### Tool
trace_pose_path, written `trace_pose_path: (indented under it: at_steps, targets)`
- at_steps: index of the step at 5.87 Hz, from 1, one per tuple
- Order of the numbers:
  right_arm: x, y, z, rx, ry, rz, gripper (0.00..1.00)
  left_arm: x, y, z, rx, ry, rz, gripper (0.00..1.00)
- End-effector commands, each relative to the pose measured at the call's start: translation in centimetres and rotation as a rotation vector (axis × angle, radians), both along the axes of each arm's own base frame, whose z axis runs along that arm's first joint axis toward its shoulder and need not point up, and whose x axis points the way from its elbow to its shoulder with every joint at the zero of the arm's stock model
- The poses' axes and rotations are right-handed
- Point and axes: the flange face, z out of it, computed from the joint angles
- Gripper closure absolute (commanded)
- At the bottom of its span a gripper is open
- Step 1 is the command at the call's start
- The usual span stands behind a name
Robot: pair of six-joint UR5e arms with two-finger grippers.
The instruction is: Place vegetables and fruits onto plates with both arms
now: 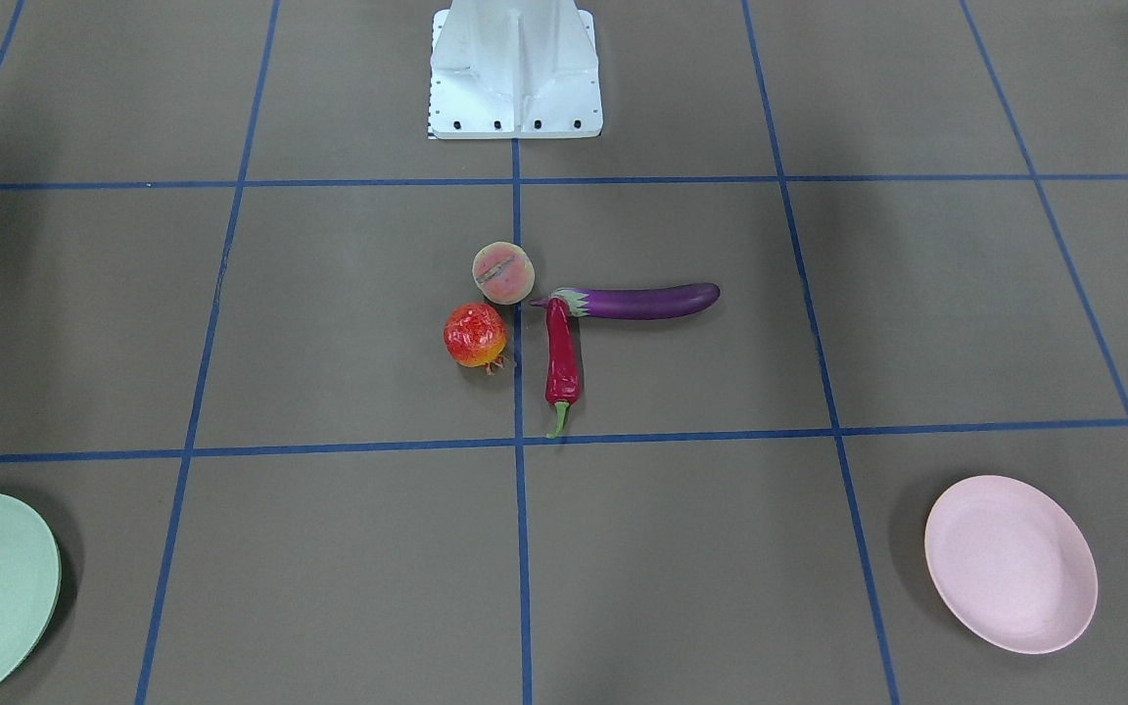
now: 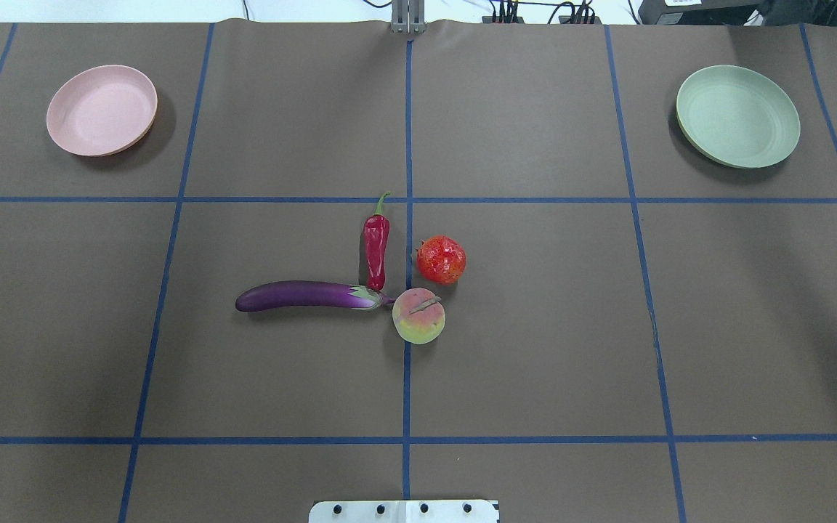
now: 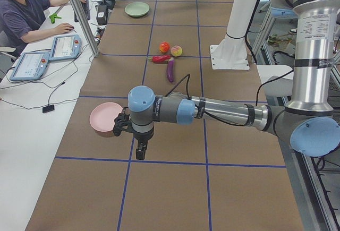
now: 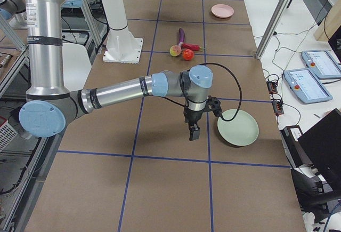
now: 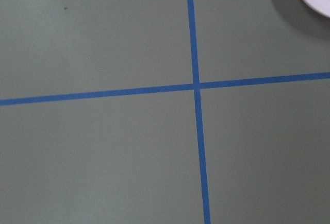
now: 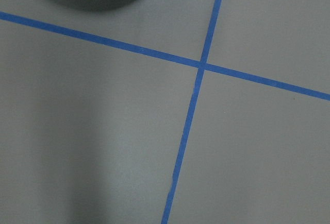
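The purple eggplant [image 2: 309, 296], red chili [image 2: 375, 247], pomegranate [image 2: 441, 259] and peach [image 2: 418, 315] lie clustered at the table's middle, the eggplant's cap touching the peach. The pink plate [image 2: 102, 110] sits far left and the mint green plate [image 2: 738, 115] far right, both empty. My left gripper [image 3: 139, 151] hangs above the table just beside the pink plate [image 3: 106, 118]. My right gripper [image 4: 194, 133] hangs just beside the green plate [image 4: 238, 127]. I cannot tell whether either is open or shut. Neither shows in the overhead, front or wrist views.
Blue tape lines grid the brown table. The white pedestal base [image 1: 515, 73] stands at the robot's side of the table. An operator [image 3: 24, 16] sits at a side desk with tablets [image 3: 65, 47] and cables beyond the table's far edge.
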Motion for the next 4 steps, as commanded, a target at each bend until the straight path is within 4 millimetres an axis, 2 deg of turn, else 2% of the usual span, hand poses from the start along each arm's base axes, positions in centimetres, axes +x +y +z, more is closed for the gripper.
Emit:
trace_pose_path:
  at_steps: [1, 2, 3, 4]
  targets:
    - [-0.2, -0.6, -1.5, 0.030, -0.008, -0.001, 0.00, 0.0, -0.4, -0.1, 0.111, 0.003, -0.003, 0.00]
    - [-0.3, -1.5, -3.2, 0.102, -0.023, 0.000, 0.00, 0.1, -1.7, 1.9, 0.053, 0.013, -0.022, 0.00]
    - [-0.6, -1.4, -3.8, 0.154, -0.066, -0.004, 0.00, 0.7, -3.6, 2.6, 0.014, 0.108, -0.007, 0.00]
    - [-0.6, -1.5, -3.8, 0.154, -0.066, -0.003, 0.00, 1.1, -4.4, 3.4, 0.002, 0.155, 0.004, 0.00]
